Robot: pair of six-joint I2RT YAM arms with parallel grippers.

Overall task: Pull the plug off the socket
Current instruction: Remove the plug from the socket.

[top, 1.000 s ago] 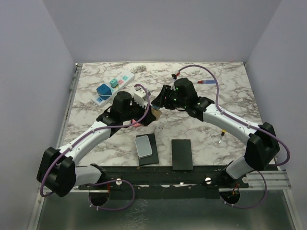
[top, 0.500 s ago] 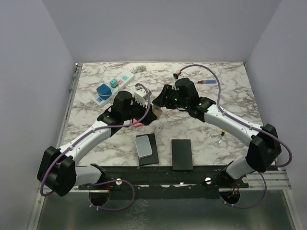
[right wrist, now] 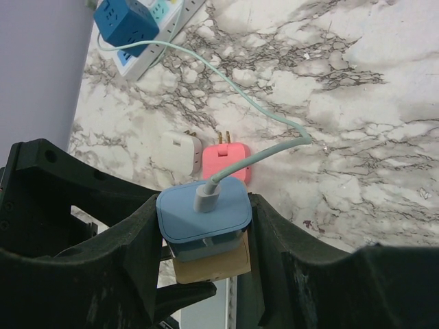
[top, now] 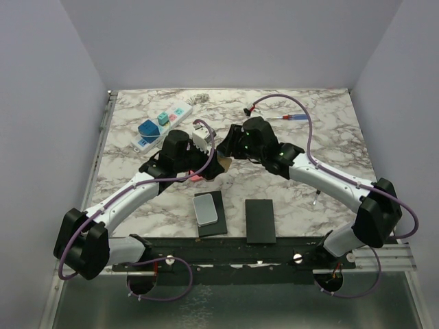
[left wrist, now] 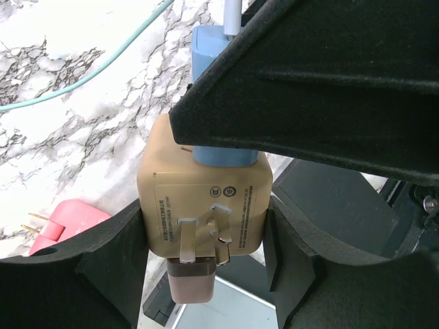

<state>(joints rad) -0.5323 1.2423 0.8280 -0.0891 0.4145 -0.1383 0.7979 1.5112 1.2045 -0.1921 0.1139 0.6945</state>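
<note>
Your left gripper point(left wrist: 206, 236) clamps the tan adapter point(left wrist: 206, 199), prongs facing the camera; the blue plug point(left wrist: 223, 156) sits in its far face, a pink plug point(left wrist: 65, 223) lying lower left.

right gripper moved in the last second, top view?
Barely. The right gripper stayed almost in place.

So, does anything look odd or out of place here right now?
Nothing looks damaged or spilled. A pink plug and a white plug lie loose beside each other on the table. The left gripper holds the tan adapter in the air, and the right gripper grips the blue plug seated in it.
</note>
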